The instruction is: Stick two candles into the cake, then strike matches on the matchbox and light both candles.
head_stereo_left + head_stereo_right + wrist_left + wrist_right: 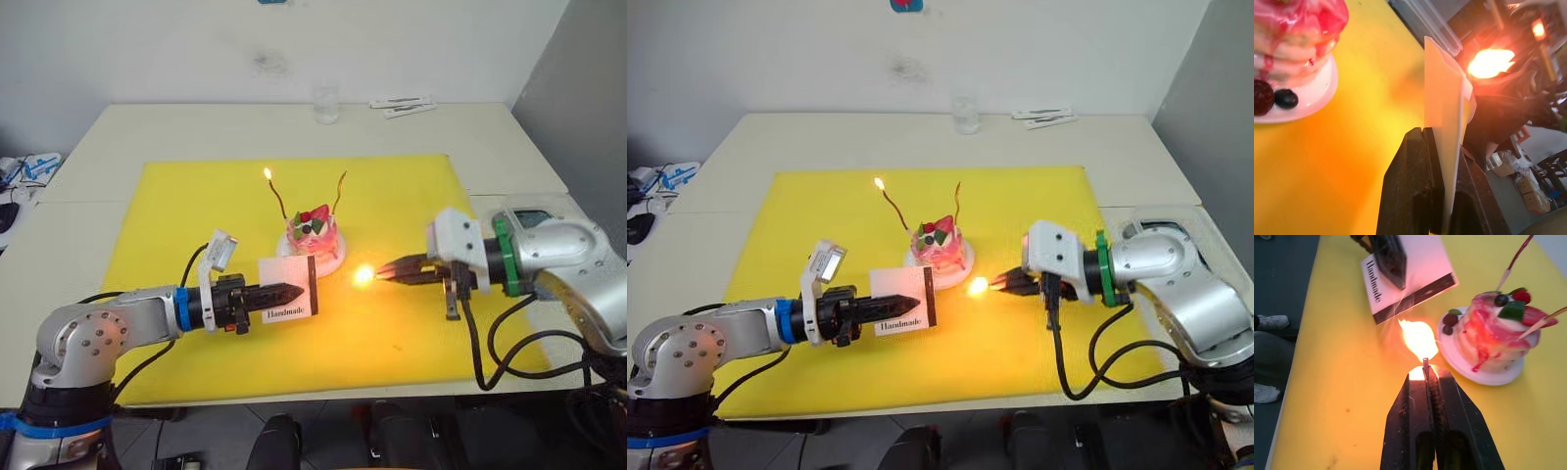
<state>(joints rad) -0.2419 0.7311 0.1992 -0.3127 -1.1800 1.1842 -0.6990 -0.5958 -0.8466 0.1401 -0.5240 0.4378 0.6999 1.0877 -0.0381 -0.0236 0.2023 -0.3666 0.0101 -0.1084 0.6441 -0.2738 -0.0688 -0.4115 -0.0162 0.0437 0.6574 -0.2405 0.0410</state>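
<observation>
Pale cream desk (147,132) carries a wide yellow rectangular mat (196,196); the small white plate (333,262) sits on it, between both jaws; clear glass (325,103) far beyond them.

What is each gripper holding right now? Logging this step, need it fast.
Left gripper: closed on the matchbox.
Right gripper: closed on a burning match.

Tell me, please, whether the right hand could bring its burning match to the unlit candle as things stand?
Probably yes. The right hand holds the lit match beside the cake, and nothing stands between it and the unlit candle on that side.
</observation>
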